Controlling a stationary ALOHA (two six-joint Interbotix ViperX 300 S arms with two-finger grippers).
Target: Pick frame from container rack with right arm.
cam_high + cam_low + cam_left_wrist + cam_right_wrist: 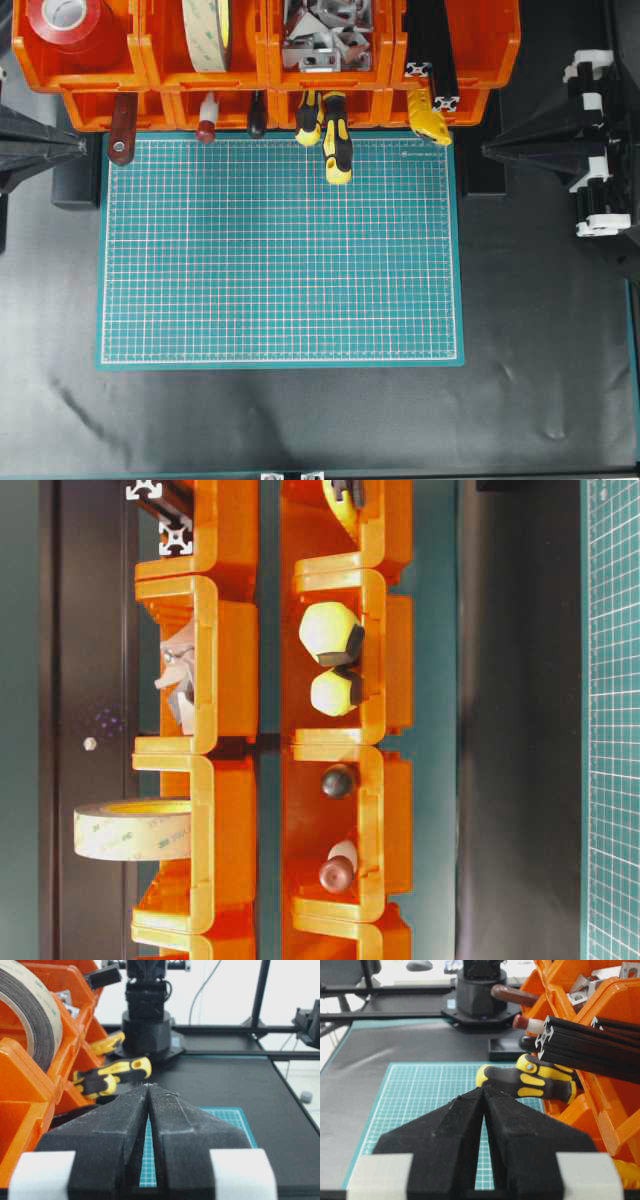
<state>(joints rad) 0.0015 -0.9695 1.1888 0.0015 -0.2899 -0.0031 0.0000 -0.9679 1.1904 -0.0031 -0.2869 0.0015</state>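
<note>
The frame (430, 40) is one of the long black grooved bars lying in the top right bin of the orange container rack (150, 75). Their pale cut ends (175, 537) stick out of the bin's open front. In the right wrist view the bars (590, 1047) lie up and to the right of my right gripper (483, 1088), well apart from it. That gripper is shut with nothing in it, and in the overhead view it (487, 150) points left from the table's right side, just below the rack's right end. My left gripper (148, 1085) is shut and empty at the left (85, 147).
A green cutting mat (280, 260) fills the middle of the table. Yellow-and-black screwdrivers (336, 140) and other tool handles (207, 120) poke out of the lower bins over the mat's far edge. Tape rolls (65, 20) and metal brackets (325, 40) sit in the upper bins.
</note>
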